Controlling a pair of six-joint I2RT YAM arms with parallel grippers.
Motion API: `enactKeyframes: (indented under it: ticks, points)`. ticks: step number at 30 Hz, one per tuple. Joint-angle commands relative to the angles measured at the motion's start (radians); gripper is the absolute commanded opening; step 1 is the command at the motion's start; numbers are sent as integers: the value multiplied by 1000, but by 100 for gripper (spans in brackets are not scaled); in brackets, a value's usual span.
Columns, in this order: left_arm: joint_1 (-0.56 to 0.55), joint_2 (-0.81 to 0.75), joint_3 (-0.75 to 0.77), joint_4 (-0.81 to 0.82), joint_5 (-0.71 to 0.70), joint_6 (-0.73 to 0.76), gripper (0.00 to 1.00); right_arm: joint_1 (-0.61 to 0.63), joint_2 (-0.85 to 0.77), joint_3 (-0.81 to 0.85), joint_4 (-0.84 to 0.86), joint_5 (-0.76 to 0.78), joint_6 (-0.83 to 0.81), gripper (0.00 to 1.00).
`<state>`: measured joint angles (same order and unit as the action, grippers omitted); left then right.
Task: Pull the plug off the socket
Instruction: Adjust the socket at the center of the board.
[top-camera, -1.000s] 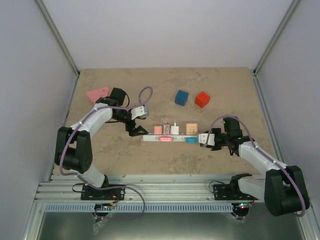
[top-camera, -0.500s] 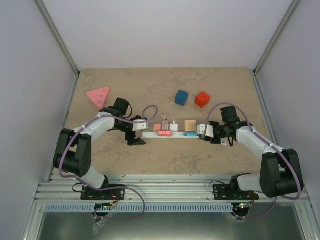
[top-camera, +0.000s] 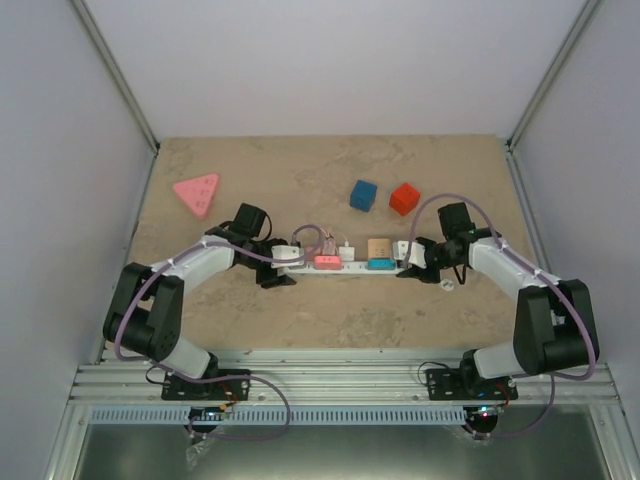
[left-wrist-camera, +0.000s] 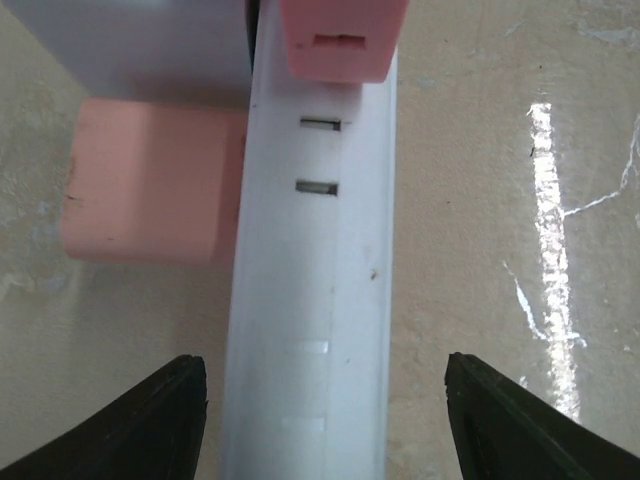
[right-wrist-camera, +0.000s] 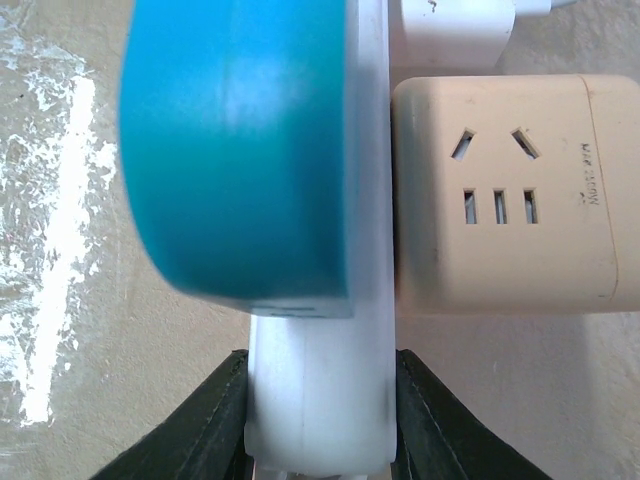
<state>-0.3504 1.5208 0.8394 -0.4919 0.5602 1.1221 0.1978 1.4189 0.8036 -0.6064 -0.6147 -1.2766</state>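
socket (left-wrist-camera: 310, 300) holds pink plug (left-wrist-camera: 343, 40), blue plug (right-wrist-camera: 235, 150)

Reads as a robot test cell in a lab. Boxed in by plain white panels (top-camera: 330, 60) at 9, 12 and 3 o'clock, aluminium struts (top-camera: 115, 75) in the far corners. Slotted aluminium rail (top-camera: 340, 375) at 6 o'clock, with left arm (top-camera: 200, 262) and right arm (top-camera: 500, 265) bolted on. On the stone-patterned bench (top-camera: 300, 320), practice props: pastel socket (top-camera: 352, 270) mid-bench, blue cube (top-camera: 363, 194) and red cube (top-camera: 404, 198) at 1 o'clock, pink triangular block (top-camera: 197, 192) at 10 o'clock.
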Motion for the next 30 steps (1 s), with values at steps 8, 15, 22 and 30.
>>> enactKeyframes:
  ticks: [8,15,22,30]
  points:
    - [-19,-28,-59,93,-3,-14,40,-4,20,55,-8,-94,9,0]
    - [-21,-27,-66,81,5,-9,12,-5,17,55,-8,-88,7,1]
    - [-21,-72,-94,64,-33,-47,0,-5,-40,72,-38,-48,10,52]
    - [-20,-157,-130,29,-63,-120,0,-3,-109,131,-171,23,-11,71]
